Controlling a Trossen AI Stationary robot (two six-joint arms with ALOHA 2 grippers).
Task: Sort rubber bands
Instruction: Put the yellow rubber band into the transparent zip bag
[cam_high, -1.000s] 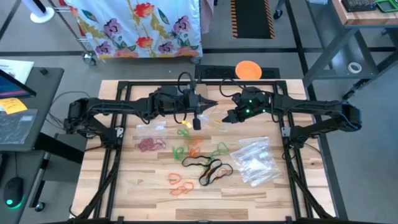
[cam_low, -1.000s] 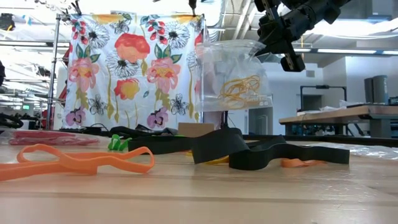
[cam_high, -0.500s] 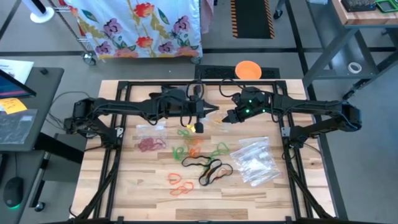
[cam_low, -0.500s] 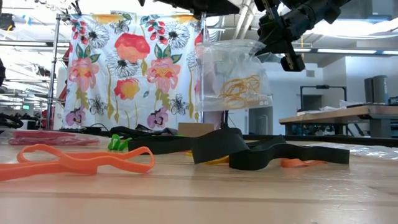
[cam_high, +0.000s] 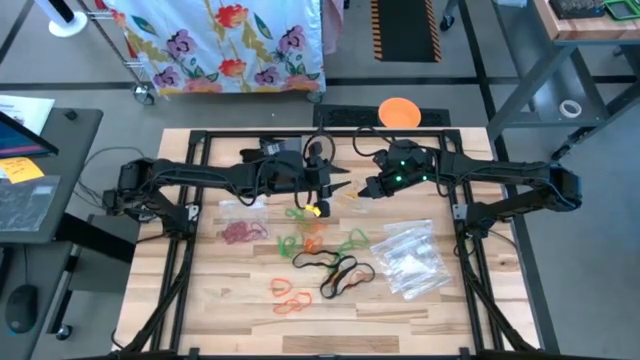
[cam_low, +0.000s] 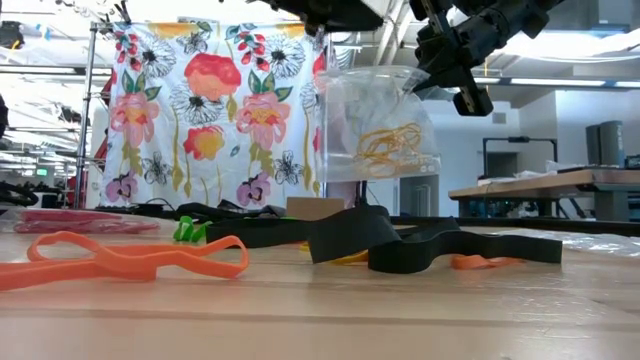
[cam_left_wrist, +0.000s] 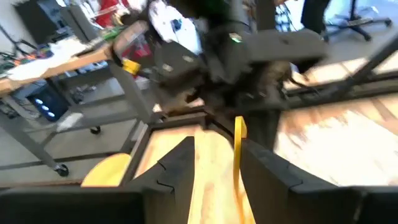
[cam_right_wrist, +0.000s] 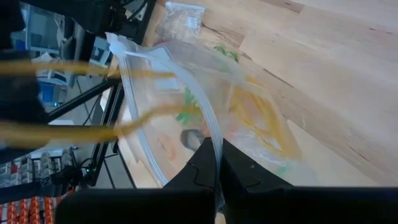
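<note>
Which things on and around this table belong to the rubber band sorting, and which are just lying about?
Belonging:
- rubber bands loose on the table
- yellow band at the left tool
- clear bag of yellow bands, pinched by the right tool
- spare zip bags

Lying about:
- floral cloth
- orange disc
- tape roll

Light wood table (cam_high: 200, 300) w/ black frame rails along the sides. Lying on it: red rubber bands (cam_high: 240, 232) in a clear bag at left, loose green bands (cam_high: 350, 240) & orange bands (cam_high: 290, 295) mid-table, black bands (cam_high: 340, 272) between them, pile of clear zip bags (cam_high: 410, 258) at right. In the low view an orange band (cam_low: 130, 258) lies nearest, black bands just beyond
</note>
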